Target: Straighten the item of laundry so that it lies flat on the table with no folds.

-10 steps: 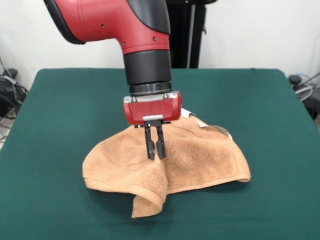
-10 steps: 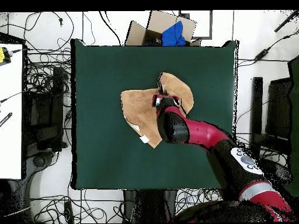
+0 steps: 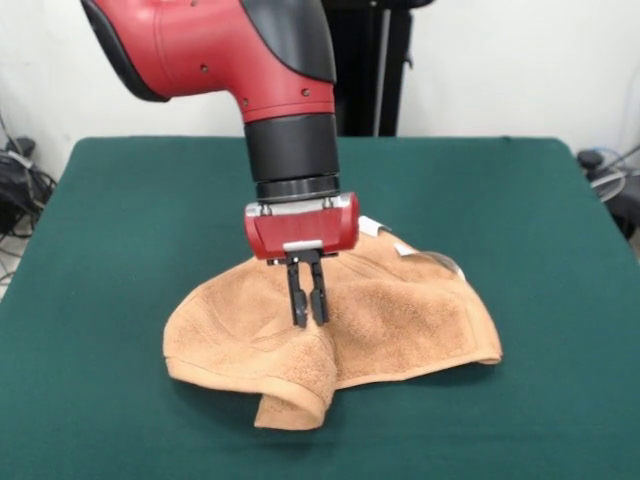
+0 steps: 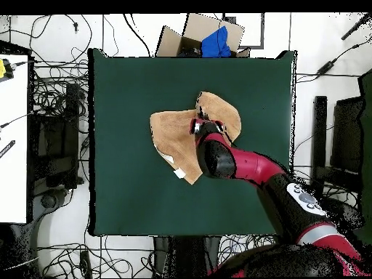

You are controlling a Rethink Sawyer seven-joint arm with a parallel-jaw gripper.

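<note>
Orange-tan towel (image 3: 400, 320) is seen rumpled near the middle of the green table (image 3: 120, 240), one corner curled under. The end effector (image 3: 308, 318) is pinched together on a raised fold.

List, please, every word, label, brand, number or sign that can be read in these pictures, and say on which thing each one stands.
No text can be read in either view.
Small white tags on the far edge of the light orange-tan terry towel: too small to read.
White patch on the red and black robot arm, overhead view: dark marks on it, too blurred to read.
The red gripper and the dark green felt table show no lettering.
</note>
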